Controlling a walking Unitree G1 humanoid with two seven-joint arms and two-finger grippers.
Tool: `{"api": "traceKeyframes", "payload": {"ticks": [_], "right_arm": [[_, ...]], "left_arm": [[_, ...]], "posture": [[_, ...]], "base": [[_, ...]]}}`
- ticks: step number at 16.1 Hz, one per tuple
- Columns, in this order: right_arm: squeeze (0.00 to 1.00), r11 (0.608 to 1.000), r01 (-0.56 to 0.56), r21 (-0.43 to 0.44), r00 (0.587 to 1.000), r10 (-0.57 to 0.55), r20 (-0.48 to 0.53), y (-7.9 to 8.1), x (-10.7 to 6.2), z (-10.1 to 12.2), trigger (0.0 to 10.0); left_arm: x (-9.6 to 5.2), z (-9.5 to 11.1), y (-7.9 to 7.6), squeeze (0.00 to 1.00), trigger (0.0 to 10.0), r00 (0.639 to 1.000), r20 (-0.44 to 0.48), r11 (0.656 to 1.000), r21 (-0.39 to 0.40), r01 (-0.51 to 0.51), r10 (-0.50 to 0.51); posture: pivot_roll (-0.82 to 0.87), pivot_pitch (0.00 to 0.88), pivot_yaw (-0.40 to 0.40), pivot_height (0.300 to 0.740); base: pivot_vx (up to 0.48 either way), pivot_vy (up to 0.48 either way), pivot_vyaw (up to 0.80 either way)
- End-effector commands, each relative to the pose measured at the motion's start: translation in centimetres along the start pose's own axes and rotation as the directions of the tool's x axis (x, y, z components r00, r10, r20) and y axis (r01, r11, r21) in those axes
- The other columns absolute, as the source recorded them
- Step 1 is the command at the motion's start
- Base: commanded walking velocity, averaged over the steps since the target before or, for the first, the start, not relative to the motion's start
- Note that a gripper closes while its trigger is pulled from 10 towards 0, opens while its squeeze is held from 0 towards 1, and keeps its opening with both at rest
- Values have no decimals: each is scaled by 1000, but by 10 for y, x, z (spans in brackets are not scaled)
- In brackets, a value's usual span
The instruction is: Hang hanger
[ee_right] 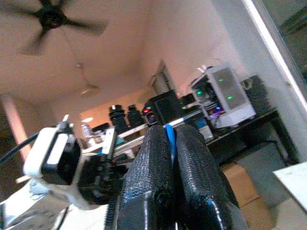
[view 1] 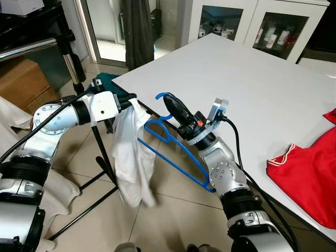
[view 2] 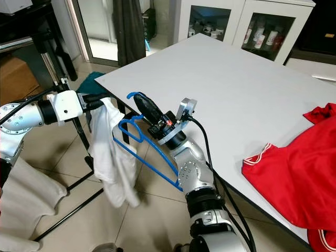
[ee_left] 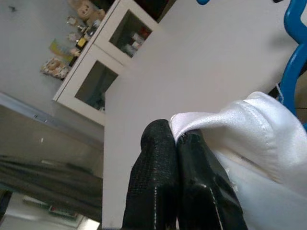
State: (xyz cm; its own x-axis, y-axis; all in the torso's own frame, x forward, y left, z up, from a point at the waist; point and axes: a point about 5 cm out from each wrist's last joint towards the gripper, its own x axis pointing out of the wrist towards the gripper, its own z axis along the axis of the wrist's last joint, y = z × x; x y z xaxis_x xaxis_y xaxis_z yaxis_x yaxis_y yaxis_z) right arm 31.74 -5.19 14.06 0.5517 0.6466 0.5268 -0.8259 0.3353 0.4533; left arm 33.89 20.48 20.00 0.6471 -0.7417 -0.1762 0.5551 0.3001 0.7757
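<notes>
In the left eye view, the right end effector (view 1: 169,102) is raised beside the near corner of the white worktop (view 1: 252,89), its fingers pressed together on the hook of the blue hanger (view 1: 176,152), whose frame slants down along the forearm over open tiled floor (view 1: 173,210). The left end effector (view 1: 127,100) reaches in from the left and pinches a white garment (view 1: 131,157), which hangs free beside the hanger's near shoulder, just off the worktop's edge. A black stand (view 1: 100,152) rises behind the cloth, and a red garment (view 1: 310,173) lies on the worktop's right side, well apart. The right eye view shows the same layout, with bare worktop behind the hanger. In the left wrist view, the black fingers (ee_left: 158,182) clamp a fold of white cloth, with blue hanger wire just beside it. In the right wrist view, the fingers (ee_right: 153,182) close on a thin blue strip, probably the hook; the picture is soft.
</notes>
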Motion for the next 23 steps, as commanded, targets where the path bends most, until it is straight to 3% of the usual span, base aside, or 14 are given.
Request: {"api": "traceKeyframes", "payload": {"ticks": [1, 5, 6, 12, 14, 23], "right_arm": [[0, 1000, -24, 20, 998, 23, 67, 11, 25, 0, 10000], [0, 999, 31, 21, 995, -33, 96, 8, 24, 2, 10000], [0, 1000, 22, 10, 996, -23, 90, 9, 24, 1, 10000], [0, 1000, 18, -6, 996, -17, 93, 10, 26, 2, 10000], [0, 1000, 13, -13, 995, -11, 96, 12, 29, 2, 10000], [0, 1000, 0, -18, 994, 2, 110, 15, 34, 4, 10000]], "left_arm": [[1, 4, 5, 0, 10000, 999, 6, 999, 5, -33, 33], [1, 3, 21, 0, 10000, 982, -4, 980, -63, -187, 187], [3, 4, 23, 0, 10000, 983, 1, 982, -43, -185, 185], [6, 7, 20, 0, 10000, 995, -3, 995, 13, -100, 100], [12, 9, 11, 0, 10000, 1000, -8, 999, 42, 1, 0], [19, 13, 11, 0, 10000, 1000, 4, 998, 59, 18, -18]], "posture": [[122, 0, 15, 740], [121, 0, 17, 740], [121, 0, 15, 740], [118, 0, 20, 740], [119, 0, 23, 740], [118, 0, 26, 740]], "base": [[0, 0, 0], [0, 0, 0], [0, 0, 0], [0, 0, 0], [0, 0, 0], [0, 0, 0]]}}
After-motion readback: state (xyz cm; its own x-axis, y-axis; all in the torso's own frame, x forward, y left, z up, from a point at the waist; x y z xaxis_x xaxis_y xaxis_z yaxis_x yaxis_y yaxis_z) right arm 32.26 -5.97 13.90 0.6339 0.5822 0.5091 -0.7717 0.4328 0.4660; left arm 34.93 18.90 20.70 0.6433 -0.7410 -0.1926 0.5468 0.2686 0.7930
